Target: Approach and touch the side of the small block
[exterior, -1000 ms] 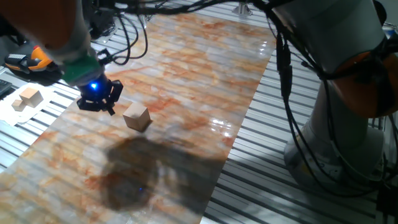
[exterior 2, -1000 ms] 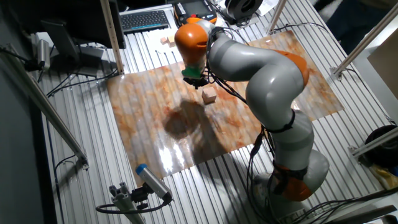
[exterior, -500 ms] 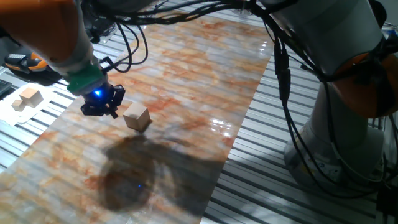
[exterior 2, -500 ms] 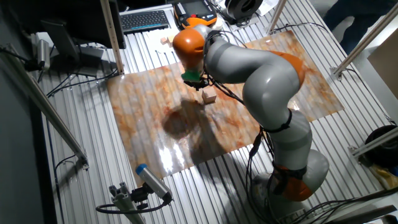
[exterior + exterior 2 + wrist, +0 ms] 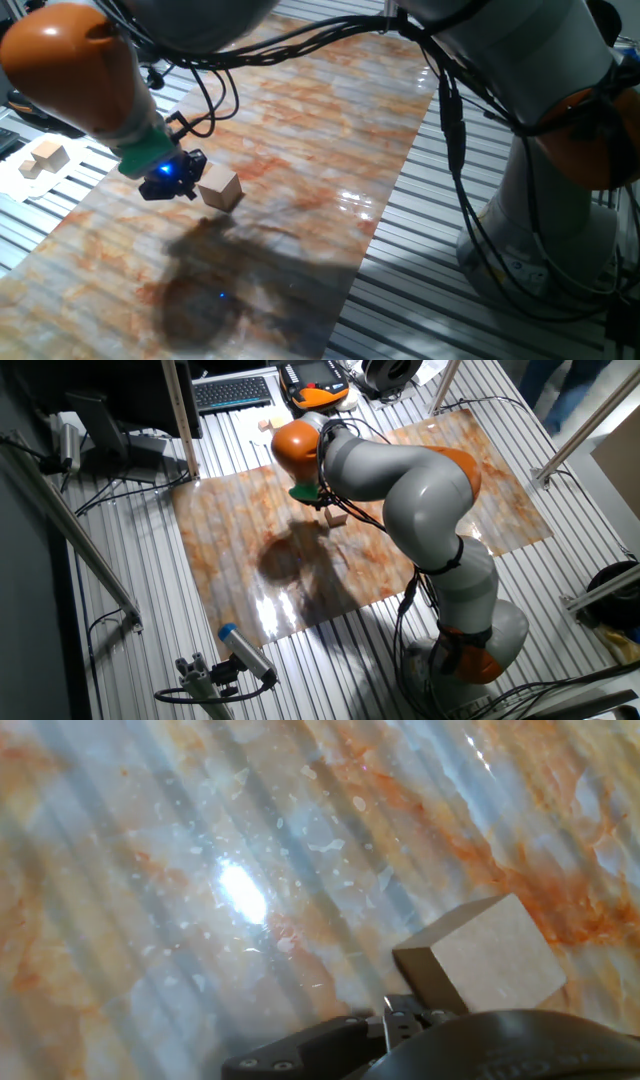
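Observation:
The small block (image 5: 220, 187) is a light-tan wooden cube on the marbled mat (image 5: 320, 110). My gripper (image 5: 172, 181), black with a blue light, sits low over the mat just left of the block, very close to its side; I cannot tell if it touches. In the other fixed view the block (image 5: 337, 516) peeks out beside the gripper (image 5: 316, 504), under the orange wrist joint. In the hand view the block (image 5: 482, 956) is at the lower right, right by the gripper (image 5: 403, 1014), whose fingertips look shut together and hold nothing.
A pair of pale wooden blocks (image 5: 42, 157) lies on white paper off the mat's left edge. The arm's grey base (image 5: 545, 200) and cables stand to the right. A keyboard (image 5: 235, 392) and an orange-black device (image 5: 318, 372) lie beyond the mat.
My gripper has moved down and to the right, closing the gap to the block's left side. The block has not visibly moved.

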Motion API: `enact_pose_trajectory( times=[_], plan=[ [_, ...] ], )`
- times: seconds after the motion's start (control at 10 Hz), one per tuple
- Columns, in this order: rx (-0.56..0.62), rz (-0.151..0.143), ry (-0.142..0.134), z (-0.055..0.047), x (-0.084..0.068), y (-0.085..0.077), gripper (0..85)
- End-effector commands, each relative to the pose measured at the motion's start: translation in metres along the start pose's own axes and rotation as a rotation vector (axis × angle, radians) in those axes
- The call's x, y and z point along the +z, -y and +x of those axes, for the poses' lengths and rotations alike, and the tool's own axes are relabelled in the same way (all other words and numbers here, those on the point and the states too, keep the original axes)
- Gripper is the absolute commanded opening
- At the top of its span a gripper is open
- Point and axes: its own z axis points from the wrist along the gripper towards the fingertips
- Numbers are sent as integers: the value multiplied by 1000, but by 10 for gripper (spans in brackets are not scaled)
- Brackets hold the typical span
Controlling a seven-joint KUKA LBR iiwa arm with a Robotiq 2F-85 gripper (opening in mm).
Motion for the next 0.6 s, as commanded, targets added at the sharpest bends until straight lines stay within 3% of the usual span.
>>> enact_pose_trajectory(
  times=[0.0, 0.3, 0.5],
  plan=[
    [-3, 2, 3, -1, 3, 1, 0],
    [-9, -3, 19, -2, 17, 7, 0],
    [-11, 19, 29, 1, 20, 5, 0]
  ],
)
